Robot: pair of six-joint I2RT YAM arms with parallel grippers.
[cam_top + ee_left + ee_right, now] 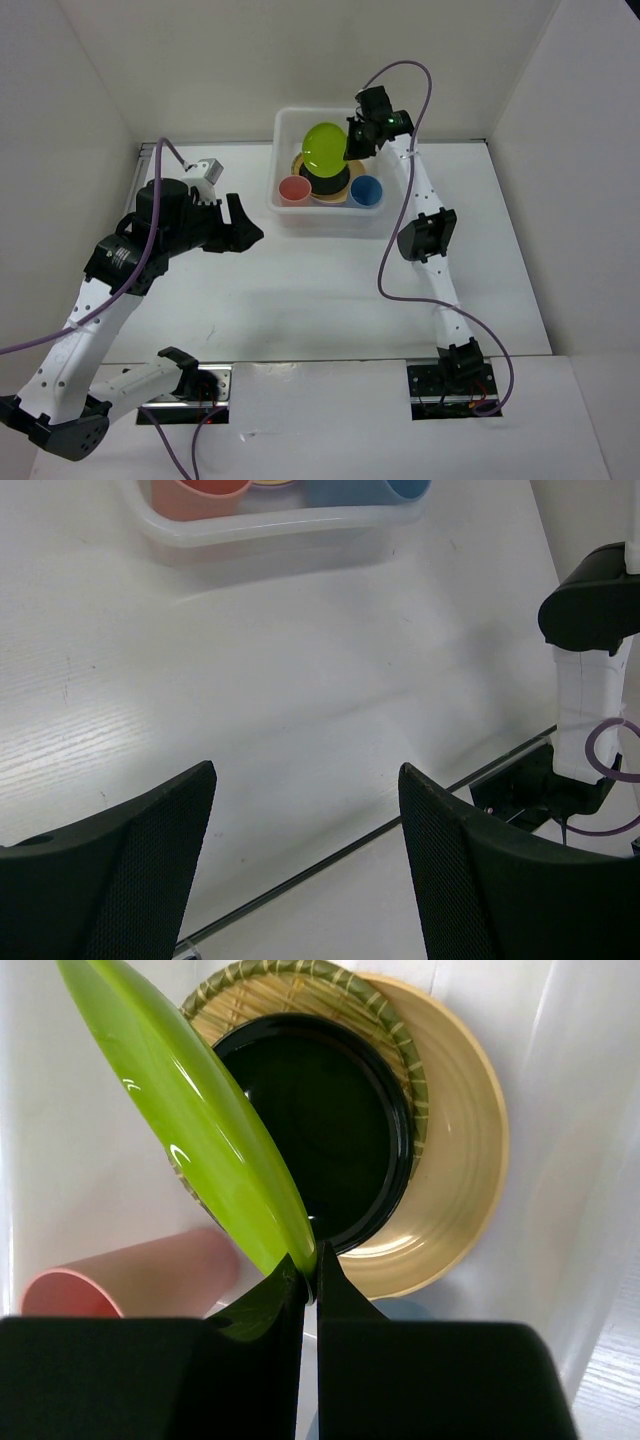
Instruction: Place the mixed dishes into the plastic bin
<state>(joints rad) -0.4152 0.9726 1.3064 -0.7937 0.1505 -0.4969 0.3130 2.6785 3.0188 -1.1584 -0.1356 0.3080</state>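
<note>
The translucent plastic bin point(283, 124) stands at the back middle of the table. In it lies a stack: a black plate point(330, 1140) on a tan woven disc point(300, 985) on a peach-tan plate point(460, 1160). A red cup point(294, 189) and a blue cup point(366, 189) lie at the bin's near side. My right gripper point(358, 135) is shut on the rim of a lime green plate point(324, 146), holding it tilted above the stack; it also shows in the right wrist view point(190, 1110). My left gripper point(243, 222) is open and empty over the table, left of the bin. No lavender plate shows.
White walls close in the table at the left, back and right. The right arm's elbow point(427, 236) hangs over the table right of the bin. The bin's near wall point(280, 525) and the right arm's base point(585, 695) show in the left wrist view.
</note>
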